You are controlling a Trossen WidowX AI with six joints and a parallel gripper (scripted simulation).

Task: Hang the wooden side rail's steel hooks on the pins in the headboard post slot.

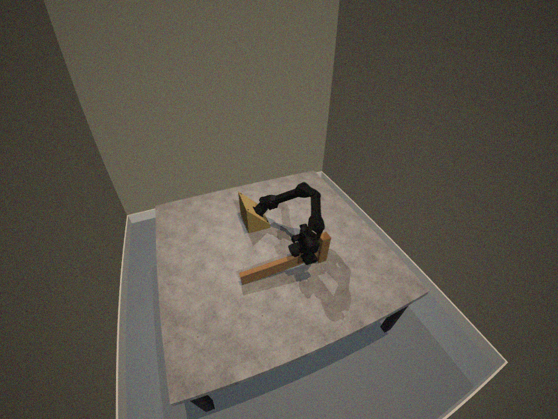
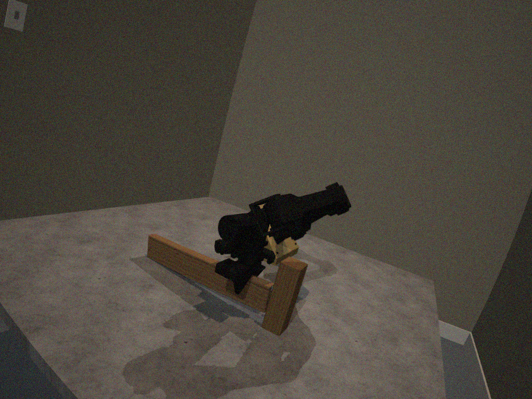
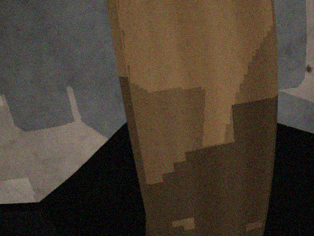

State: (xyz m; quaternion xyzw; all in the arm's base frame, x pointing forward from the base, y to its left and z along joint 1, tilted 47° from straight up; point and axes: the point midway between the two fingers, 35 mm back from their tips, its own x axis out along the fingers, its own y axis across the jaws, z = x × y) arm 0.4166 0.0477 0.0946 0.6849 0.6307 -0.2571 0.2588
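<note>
The wooden side rail (image 1: 266,270) (image 2: 182,260) (image 3: 179,48) lies lengthwise toward the headboard post. Its far end is low, at or very near the table top; its near end is close against the post, with a shadow strip under it in the exterior view. The post (image 1: 325,248) (image 2: 285,297) stands upright. My gripper (image 1: 307,258) (image 2: 241,278) (image 3: 176,125) is shut on the rail near its post end, with one finger on each side in the wrist view. The hooks, the pins and the slot are hidden, so I cannot tell whether the hooks sit on the pins.
A yellow wedge-shaped block (image 1: 255,222) (image 2: 287,249) stands on the table (image 1: 216,324) (image 2: 369,343) beside the far end of the black arm (image 1: 288,195) in the top view. The arm arches over the table to the rail, close beside the post.
</note>
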